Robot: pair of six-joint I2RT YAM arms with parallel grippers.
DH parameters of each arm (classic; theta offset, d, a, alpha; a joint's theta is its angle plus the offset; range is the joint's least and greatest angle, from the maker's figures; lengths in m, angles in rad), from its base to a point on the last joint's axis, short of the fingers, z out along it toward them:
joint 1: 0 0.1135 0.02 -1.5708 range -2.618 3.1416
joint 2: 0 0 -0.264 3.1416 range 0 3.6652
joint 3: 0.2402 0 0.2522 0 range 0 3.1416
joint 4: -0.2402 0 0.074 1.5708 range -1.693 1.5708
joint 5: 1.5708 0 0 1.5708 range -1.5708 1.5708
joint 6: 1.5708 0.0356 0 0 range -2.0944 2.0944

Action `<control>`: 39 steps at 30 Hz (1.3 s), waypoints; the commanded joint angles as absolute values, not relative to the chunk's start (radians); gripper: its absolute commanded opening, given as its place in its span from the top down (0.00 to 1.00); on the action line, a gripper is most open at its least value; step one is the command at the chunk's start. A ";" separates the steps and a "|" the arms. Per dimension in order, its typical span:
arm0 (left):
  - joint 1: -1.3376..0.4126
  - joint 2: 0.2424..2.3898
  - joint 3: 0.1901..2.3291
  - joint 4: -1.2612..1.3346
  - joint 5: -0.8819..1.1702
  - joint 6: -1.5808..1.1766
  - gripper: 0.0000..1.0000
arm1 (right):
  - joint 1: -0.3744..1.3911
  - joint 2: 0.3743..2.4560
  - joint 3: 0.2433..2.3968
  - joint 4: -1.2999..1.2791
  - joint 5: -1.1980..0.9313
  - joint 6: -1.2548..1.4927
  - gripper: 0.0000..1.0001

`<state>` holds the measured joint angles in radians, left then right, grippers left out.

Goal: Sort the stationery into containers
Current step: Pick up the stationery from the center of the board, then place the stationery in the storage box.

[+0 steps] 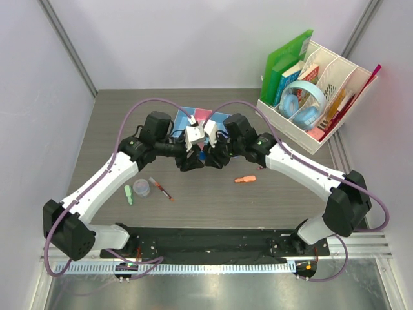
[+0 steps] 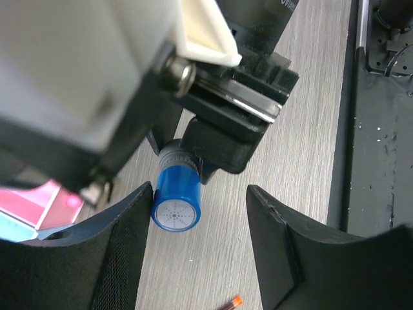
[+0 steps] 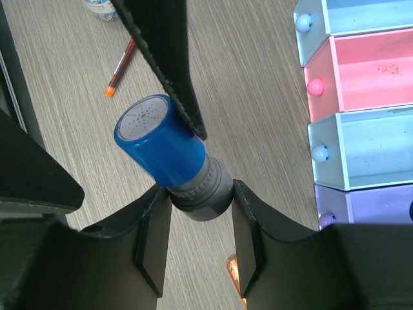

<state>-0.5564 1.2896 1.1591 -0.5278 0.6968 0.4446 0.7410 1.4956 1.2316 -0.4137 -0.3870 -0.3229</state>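
Right tool (image 3: 199, 194) clamped on grey collar of blue-capped plastic cylinder stamp (image 3: 161, 145), cap sticking out so left tool (image 2: 201, 206), jaws apart, straddles it. Handover imo, pastel plastic trays (image 3: 322, 155) close by.

No legible text: book spines (image 1: 308, 73) in the white organizer (image 1: 284, 127) at the desk's far right corner blur out; the blue-capped stamp (image 3: 164, 152) shows only dots on its end.

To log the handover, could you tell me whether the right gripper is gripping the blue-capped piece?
Yes, the right gripper is clamped on the grey collar of the blue-capped piece.
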 commanded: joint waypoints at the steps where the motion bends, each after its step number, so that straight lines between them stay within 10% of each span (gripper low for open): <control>1: -0.561 1.304 1.189 -0.558 0.722 0.457 0.39 | 0.761 1.445 1.275 -0.367 -0.402 -0.322 0.68; 10: -0.561 1.308 1.193 -0.568 0.721 0.463 0.51 | 0.761 1.430 1.273 -0.370 -0.408 -0.316 0.68; 20: -0.561 1.318 1.206 -0.584 0.719 0.466 0.98 | 0.762 1.427 1.285 -0.373 -0.407 -0.314 0.68; 27: -0.561 1.315 1.207 -0.591 0.724 0.469 1.00 | 0.764 1.428 1.287 -0.373 -0.403 -0.316 0.68; 34: -0.561 1.312 1.212 -0.606 0.723 0.472 1.00 | 0.762 1.442 1.295 -0.377 -0.394 -0.324 0.48; 39: -0.561 1.310 1.216 -0.617 0.713 0.479 1.00 | 0.762 1.451 1.308 -0.390 -0.414 -0.328 0.08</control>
